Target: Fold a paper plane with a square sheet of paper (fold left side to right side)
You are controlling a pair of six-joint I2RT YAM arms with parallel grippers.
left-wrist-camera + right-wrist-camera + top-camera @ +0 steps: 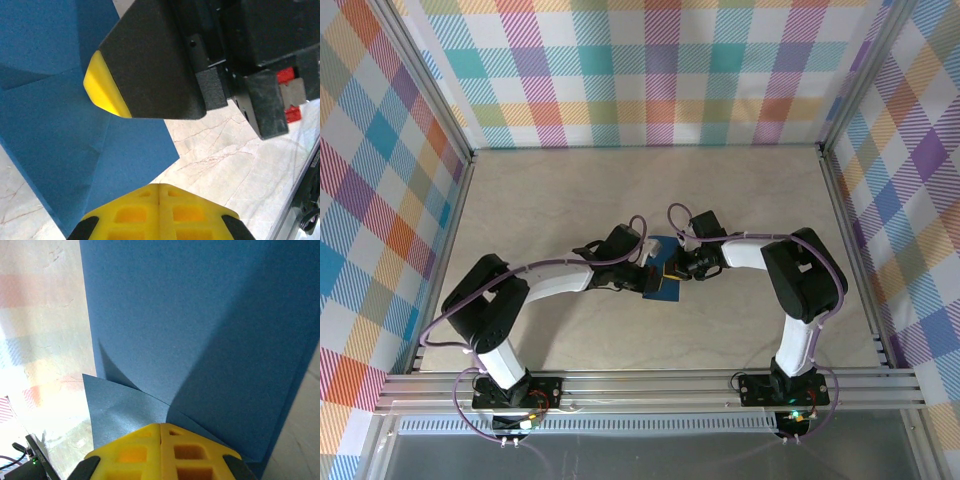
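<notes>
1. Near edge: an aluminium rail (650, 385) carries the left arm base (515, 390) and the right arm base (790, 388).
2. Both arms bend inward from their bases and meet near the middle of the marble-patterned table (620, 180).
3. Left gripper (646, 277): it is clenched. In the left wrist view its yellow fingertips (159, 187) meet along a closed seam at the sheet's edge. Whether paper is nipped between them cannot be told.
4. Dark-blue sheet of paper (662, 291): it lies flat on the table between the two grippers.
   - Its outline from above is a narrow oblong rather than a square.
   - The long axis runs from near to far, tilted slightly, and no pointed nose can be made out.
   - In the left wrist view, creases cross its surface (45, 130).
5. Right gripper (677, 268): it is also clenched, with its yellow tips (160, 426) closed together.
   - The sheet (200, 330) spreads ahead of the tips, and a paler triangular flap (125, 407) lies just beside them.
   - Seen from the left wrist, its black finger (150, 65) and yellow pad (102, 85) lie over the sheet. A grip on the paper cannot be confirmed.
6. Far side: bare tabletop, then plaid walls (650, 70).
</notes>
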